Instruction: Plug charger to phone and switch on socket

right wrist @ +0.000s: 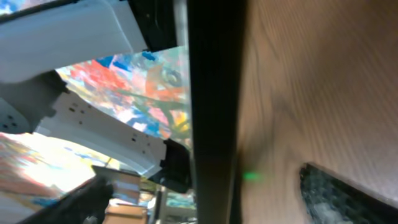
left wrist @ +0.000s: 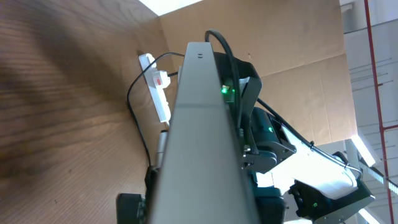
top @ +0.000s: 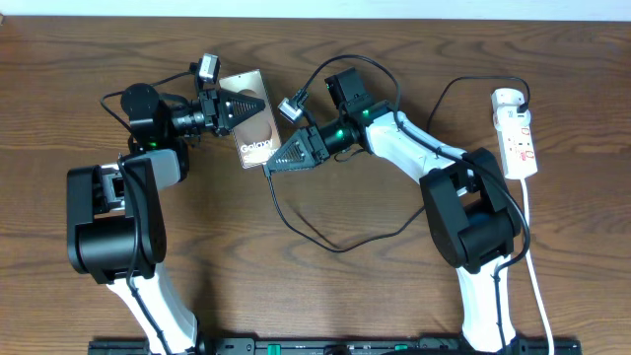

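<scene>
The left tool (top: 258, 104) hides part of the phone (top: 258, 140); the charger (top: 340, 248) tip cannot be made out.

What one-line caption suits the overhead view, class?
Left gripper holds the phone; right gripper sits beside its end, charger trailing across the table.

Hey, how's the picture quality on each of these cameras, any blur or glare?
Overhead: sharp and evenly lit, soft shadows on the table, lettering on the phone readable. Left wrist: a blurred grey slab fills the middle, the socket behind is clearer, lower right blown out. Right wrist: blurred nearly throughout, a dark band down the centre.
</scene>
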You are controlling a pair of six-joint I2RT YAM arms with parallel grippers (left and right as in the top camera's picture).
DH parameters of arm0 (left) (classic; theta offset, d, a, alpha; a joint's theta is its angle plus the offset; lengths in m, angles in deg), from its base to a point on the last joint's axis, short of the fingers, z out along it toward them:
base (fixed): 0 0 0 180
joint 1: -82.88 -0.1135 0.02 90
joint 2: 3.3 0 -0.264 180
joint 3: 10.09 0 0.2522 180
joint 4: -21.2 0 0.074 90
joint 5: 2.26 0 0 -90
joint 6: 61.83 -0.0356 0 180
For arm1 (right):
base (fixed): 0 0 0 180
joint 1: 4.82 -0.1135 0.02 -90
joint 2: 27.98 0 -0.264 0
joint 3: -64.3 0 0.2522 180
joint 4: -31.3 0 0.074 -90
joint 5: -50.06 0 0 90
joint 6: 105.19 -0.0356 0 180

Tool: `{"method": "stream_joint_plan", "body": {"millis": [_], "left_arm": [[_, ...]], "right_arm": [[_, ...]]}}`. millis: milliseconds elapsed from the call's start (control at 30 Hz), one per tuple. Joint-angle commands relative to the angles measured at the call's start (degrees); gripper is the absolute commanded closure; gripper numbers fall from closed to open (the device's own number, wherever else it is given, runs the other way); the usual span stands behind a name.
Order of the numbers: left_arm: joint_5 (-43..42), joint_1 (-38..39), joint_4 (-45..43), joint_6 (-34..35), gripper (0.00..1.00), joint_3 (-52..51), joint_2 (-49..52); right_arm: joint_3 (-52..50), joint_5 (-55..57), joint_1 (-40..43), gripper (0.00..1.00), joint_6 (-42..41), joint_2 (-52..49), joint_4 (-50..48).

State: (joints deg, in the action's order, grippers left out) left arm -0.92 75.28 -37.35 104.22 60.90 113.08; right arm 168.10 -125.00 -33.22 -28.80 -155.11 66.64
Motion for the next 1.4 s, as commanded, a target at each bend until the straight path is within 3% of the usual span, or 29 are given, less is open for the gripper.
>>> {"method": "stream_joint_plan", "body": {"millis": [0, 733, 1367], "left_arm": [[-1.36, 0.11, -0.66, -1.03, 0.93, 0.37, -0.96], [-1.36, -1.40, -0.63, -0.96, 0.93, 0.37, -0.96], [-1.36, -3.08, -0.63, 0.55, 0.93, 0.37, -0.96]], "right_arm": [[0.92, -1.05, 0.17, 0.01, 0.37, -0.50, 0.04], [0.92, -0.74, 0.20, 0.01, 0.57, -0.50, 0.07], [0.92, 12.83, 2.95, 0.01, 3.02, -0.50, 9.64]]}}
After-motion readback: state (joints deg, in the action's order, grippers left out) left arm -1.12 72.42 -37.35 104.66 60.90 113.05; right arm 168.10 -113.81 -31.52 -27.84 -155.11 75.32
